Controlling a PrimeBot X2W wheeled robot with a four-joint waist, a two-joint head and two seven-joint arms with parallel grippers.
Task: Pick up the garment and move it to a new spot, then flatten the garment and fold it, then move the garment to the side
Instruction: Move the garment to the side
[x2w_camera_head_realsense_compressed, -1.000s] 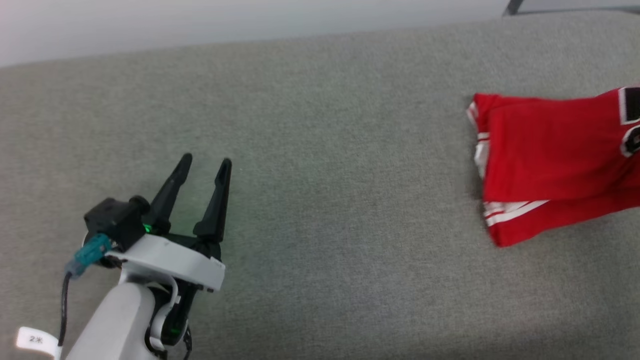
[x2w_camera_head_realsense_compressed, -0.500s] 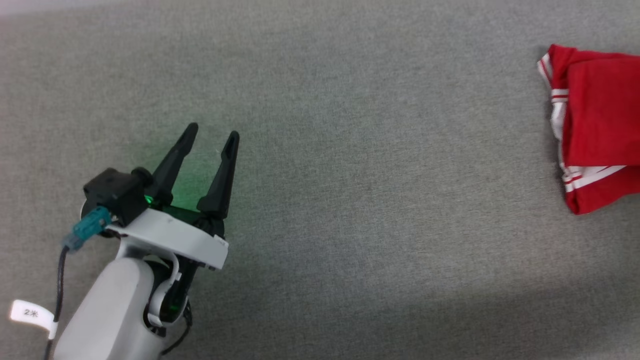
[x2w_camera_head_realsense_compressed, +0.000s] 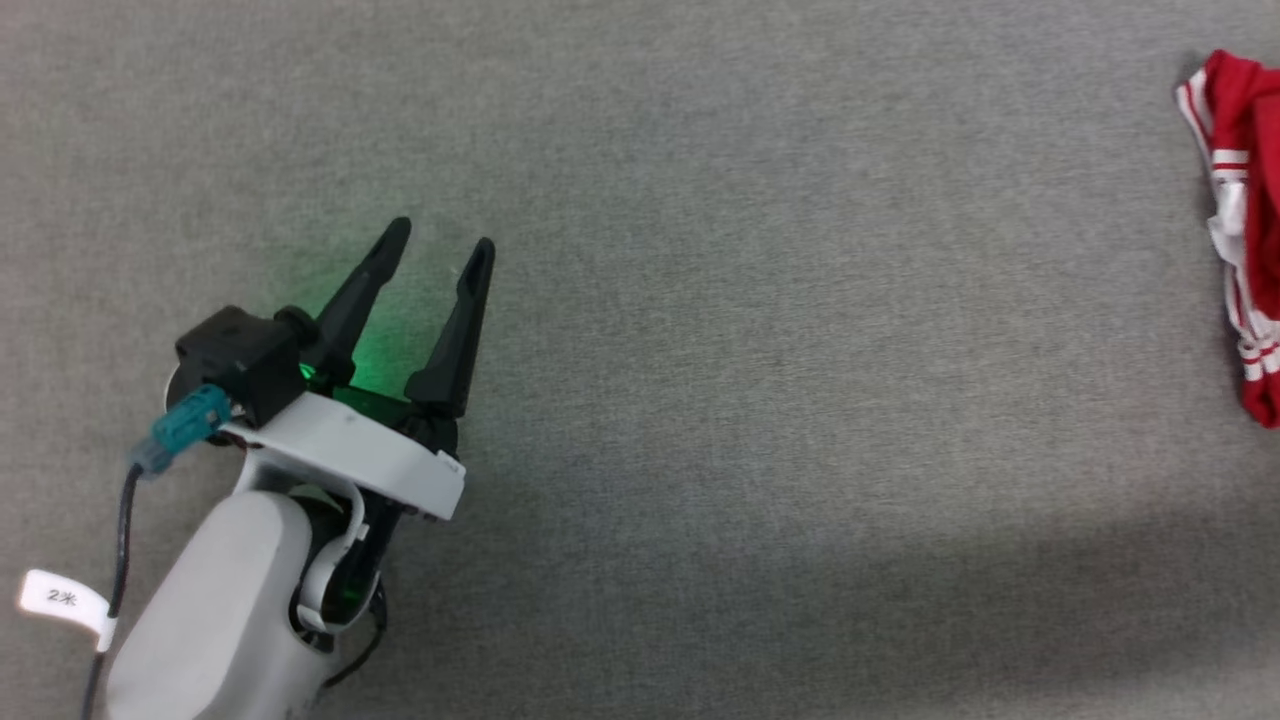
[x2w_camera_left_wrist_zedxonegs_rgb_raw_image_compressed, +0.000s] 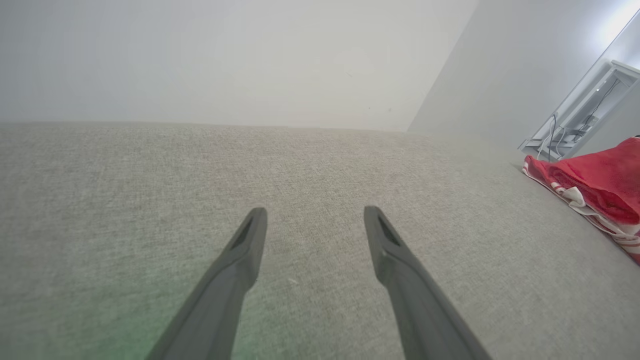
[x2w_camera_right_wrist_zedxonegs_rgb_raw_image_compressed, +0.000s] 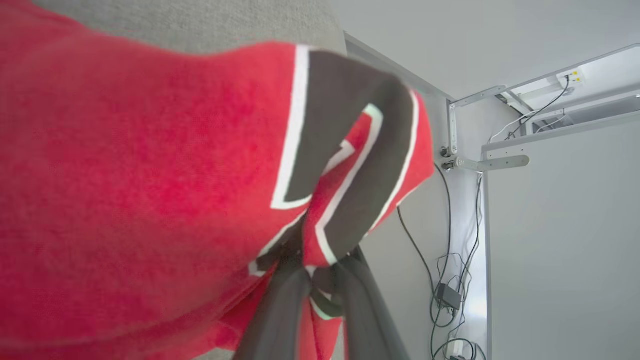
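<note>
Red garment (x2w_camera_right_wrist_zedxonegs_rgb_raw_image_compressed: 150, 175) sits pinched in the right gripper (x2w_camera_right_wrist_zedxonegs_rgb_raw_image_compressed: 320, 272), probably the move-aside step; left gripper (x2w_camera_head_realsense_compressed: 442, 237) gapes empty; next, set it down flat.

The left gripper (x2w_camera_head_realsense_compressed: 441, 236) is held with fingers spread wide. The right gripper (x2w_camera_right_wrist_zedxonegs_rgb_raw_image_compressed: 322, 272) is clamped on the garment (x2w_camera_right_wrist_zedxonegs_rgb_raw_image_compressed: 150, 175).

the head view has shifted down, leaving the garment (x2w_camera_head_realsense_compressed: 1252, 240) at its far right edge.
</note>
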